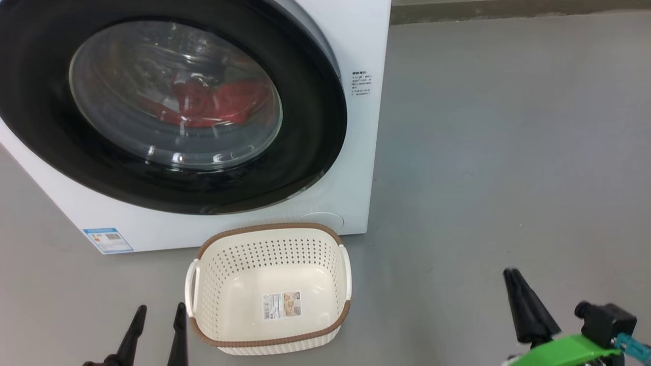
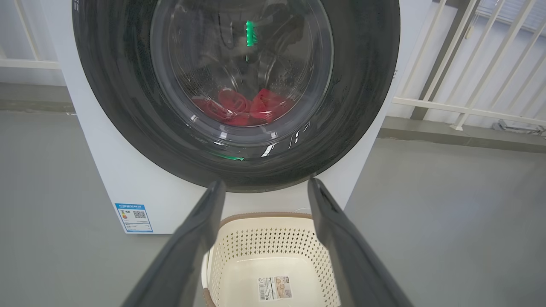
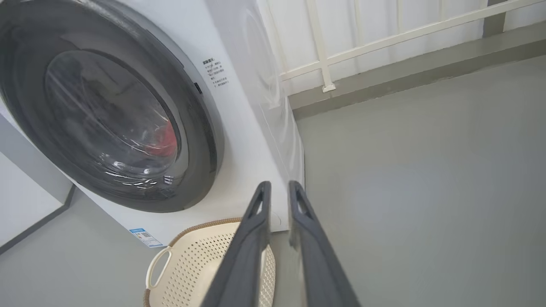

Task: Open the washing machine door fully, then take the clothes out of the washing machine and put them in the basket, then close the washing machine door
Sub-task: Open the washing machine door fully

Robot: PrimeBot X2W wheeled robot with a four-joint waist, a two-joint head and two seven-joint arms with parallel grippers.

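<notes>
1. Washing machine [image 1: 363, 40]: white front-loader, standing on the floor.
2. Washing machine door [image 1: 315, 127]: glossy black rim, clear glass, shut.
3. Clothes [image 1: 213, 104]: red, bunched behind the glass.
4. Basket [image 1: 269, 227]: cream, perforated, brown-rimmed, upright just before the machine.

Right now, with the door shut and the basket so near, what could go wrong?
The basket stands close under the washing machine door; the swinging door might knock it aside. Its glossy black rim looks smooth, so a grip may slip off it. The clothes lie bunched; one could miss the small basket and land on the floor.
</notes>
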